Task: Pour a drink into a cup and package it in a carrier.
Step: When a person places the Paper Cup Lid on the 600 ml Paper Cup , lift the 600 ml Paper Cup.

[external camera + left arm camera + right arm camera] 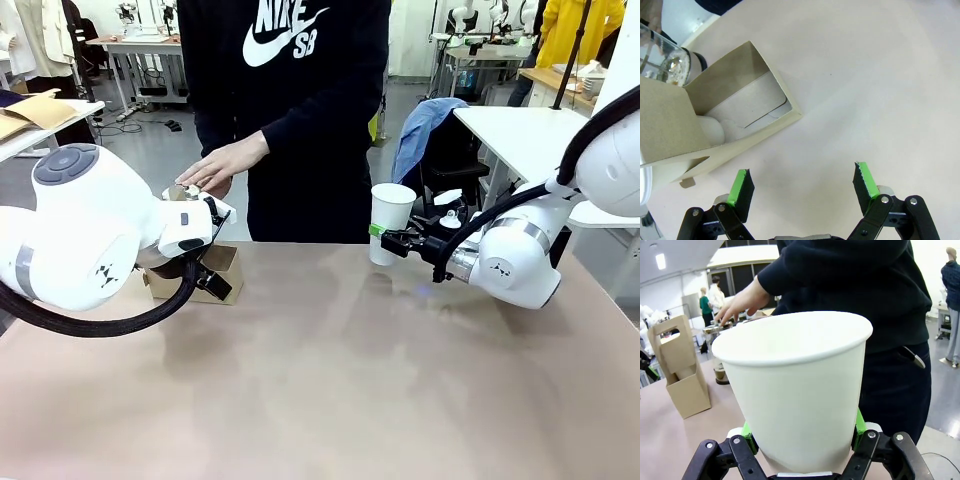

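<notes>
Right gripper clamped on cup, upright, lidless; contents hidden. Left gripper jaws apart, empty; carrier just ahead of it. Carafe beyond carrier, under person's hand. Judged: pouring, packing both left.

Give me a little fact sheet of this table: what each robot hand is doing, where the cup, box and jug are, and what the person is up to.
Left fingers: open, holding nothing, above the table beside the carrier
Right fingers: shut on the cup
Cup: white paper, upright, no lid
Carrier: brown cardboard, standing on the table
Carafe: clear glass, just beyond the carrier
Person's hand: resting on the carafe's top
</notes>
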Controlling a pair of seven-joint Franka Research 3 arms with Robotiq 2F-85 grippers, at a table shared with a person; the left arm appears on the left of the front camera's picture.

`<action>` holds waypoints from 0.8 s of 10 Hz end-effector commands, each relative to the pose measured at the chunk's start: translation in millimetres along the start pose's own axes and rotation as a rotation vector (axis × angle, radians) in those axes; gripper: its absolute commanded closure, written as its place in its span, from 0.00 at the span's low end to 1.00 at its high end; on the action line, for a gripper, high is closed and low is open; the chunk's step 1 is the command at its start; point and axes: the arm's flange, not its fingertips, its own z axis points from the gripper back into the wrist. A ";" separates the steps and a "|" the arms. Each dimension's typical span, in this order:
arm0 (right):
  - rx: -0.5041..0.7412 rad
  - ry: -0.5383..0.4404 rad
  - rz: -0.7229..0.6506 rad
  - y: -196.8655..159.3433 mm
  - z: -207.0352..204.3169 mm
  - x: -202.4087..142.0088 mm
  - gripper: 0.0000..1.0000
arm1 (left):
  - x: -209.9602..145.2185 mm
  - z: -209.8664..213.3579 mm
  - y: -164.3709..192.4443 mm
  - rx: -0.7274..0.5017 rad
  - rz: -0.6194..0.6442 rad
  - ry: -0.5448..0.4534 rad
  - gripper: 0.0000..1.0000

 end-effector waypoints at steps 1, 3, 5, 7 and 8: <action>0.001 0.002 0.008 2.3 -0.2 4.7 0.20 | -0.1 0.3 0.1 -0.001 0.000 -0.001 0.00; 0.001 0.002 0.008 2.3 -0.2 4.7 0.20 | -0.1 0.3 0.1 -0.001 0.000 -0.001 0.00; 0.001 0.002 0.008 2.3 -0.2 4.7 0.20 | -0.1 0.3 0.1 -0.001 0.000 -0.001 0.00; 0.001 0.002 0.008 2.3 -0.2 4.7 0.20 | -0.1 0.3 0.1 -0.001 0.000 -0.001 0.00; 0.001 0.002 0.008 2.3 -0.2 4.7 0.20 | -0.1 0.3 0.1 -0.001 0.000 -0.001 0.00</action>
